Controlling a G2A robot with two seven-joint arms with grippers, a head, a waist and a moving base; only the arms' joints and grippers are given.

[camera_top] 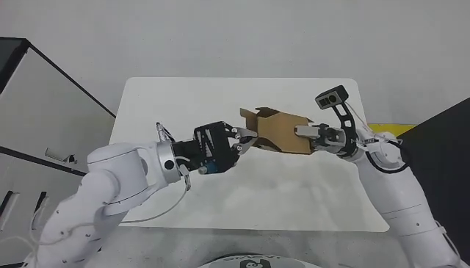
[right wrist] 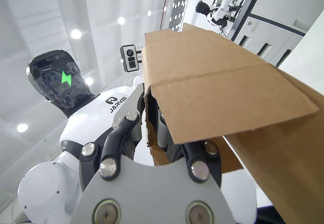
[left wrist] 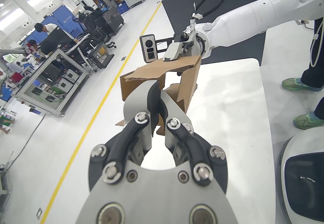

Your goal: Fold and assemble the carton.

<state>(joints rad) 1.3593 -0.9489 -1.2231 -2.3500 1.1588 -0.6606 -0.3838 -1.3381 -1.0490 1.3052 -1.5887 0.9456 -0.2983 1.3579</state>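
A brown cardboard carton (camera_top: pixel 281 131) hangs partly unfolded above the white table (camera_top: pixel 294 202), held by my right arm alone. My left gripper (camera_top: pixel 246 142) is at its left end, shut on nothing; in the left wrist view the fingers (left wrist: pixel 141 103) are closed on each other at the flaps of the carton (left wrist: pixel 188 80). At the carton's right end, my right gripper (camera_top: pixel 301 132) is shut on a wall, and it also appears across the box as the right gripper (left wrist: pixel 174 54). In the right wrist view the gripper (right wrist: pixel 150 118) clamps a panel edge of the carton (right wrist: pixel 202 83), whose top flap hides one finger.
The table's bare surface (left wrist: pixel 227 121) lies under and around the carton. A dark glass-framed cabinet (camera_top: pixel 29 84) stands left of the table and a dark block (camera_top: pixel 440 132) to its right. A person's shoes (left wrist: pixel 298 84) are beside the table's edge.
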